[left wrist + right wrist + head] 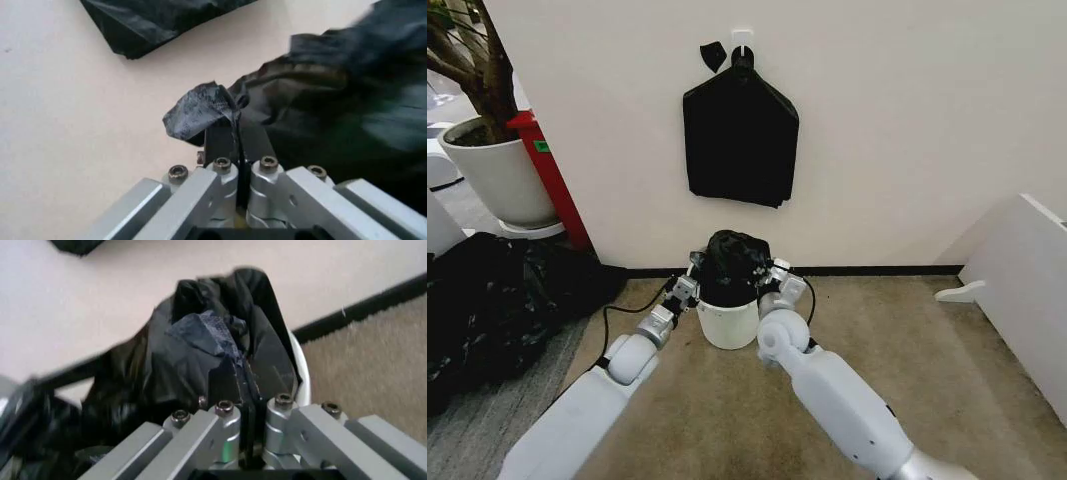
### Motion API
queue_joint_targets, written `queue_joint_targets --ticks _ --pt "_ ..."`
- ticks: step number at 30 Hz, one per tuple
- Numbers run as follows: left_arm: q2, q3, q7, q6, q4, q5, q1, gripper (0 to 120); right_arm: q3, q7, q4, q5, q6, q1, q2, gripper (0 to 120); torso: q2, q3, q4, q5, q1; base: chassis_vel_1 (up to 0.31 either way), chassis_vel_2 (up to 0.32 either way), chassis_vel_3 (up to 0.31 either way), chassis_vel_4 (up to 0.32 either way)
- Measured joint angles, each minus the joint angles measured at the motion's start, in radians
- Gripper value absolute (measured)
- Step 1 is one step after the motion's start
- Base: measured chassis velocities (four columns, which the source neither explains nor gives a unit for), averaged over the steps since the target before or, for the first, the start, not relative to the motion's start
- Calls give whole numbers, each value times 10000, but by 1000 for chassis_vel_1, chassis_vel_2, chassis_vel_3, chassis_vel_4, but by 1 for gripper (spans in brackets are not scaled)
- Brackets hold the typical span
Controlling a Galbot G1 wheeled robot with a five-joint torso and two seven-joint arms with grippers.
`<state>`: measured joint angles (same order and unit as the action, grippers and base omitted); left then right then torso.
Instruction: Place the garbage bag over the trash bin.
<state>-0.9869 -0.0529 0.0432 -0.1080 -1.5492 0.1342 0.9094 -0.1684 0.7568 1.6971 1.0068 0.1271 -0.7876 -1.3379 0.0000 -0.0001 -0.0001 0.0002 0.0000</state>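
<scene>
Both my arms reach forward from the bottom of the head view, with my left gripper (pixel 689 287) and right gripper (pixel 774 281) on either side of the bin (pixel 728 322), each pinched tight on a fold of the bag's (pixel 733 256) edge. That bag sits bunched in a lump on top of the bin, right between my grippers. I reckon the trick is to pull the two edges apart evenly and drag them down past the rim without letting the thin plastic slip or tear.
</scene>
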Motion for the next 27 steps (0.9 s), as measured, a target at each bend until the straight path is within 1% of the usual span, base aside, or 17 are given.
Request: queue_joint_targets --ticks 3,5,8,11,13,16,21,27 --pt "274 -103 -5 52 -238 52 200 0 -48 228 697 125 173 -517 341 0 0 0 -1 -4 0 0 0 0 0" --pt "340 -124 14 111 -316 87 260 0 -54 267 808 126 180 -647 400 0 0 0 0 0 0 0 0 0 0" --pt "604 -183 205 556 -719 240 463 0 -63 360 1111 75 175 -1141 598 0 0 1 1 -4 0 0 0 0 0" --pt "922 -253 418 1276 -1256 280 731 0 -65 348 1169 -158 117 -1557 755 0 0 0 -2 -1 0 0 0 0 0" --pt "986 -270 455 1439 -1370 277 810 0 -65 321 1131 -236 88 -1626 763 0 0 1 -1 -1 0 0 0 0 0" --pt "1145 -354 599 2006 -1624 140 1153 0 -83 153 834 -529 0 -1799 665 0 0 1 0 -1 0 0 0 0 0" --pt "1070 -447 753 2161 -1426 -185 1452 0 -143 -252 195 -1181 -185 -1807 359 0 0 1 2 -2 0 0 0 0 0" --pt "601 -415 1011 2156 -699 -873 1587 0 -181 -948 -1117 -2423 -323 -1599 106 0 0 2 1 -4 0 0 0 0 0"
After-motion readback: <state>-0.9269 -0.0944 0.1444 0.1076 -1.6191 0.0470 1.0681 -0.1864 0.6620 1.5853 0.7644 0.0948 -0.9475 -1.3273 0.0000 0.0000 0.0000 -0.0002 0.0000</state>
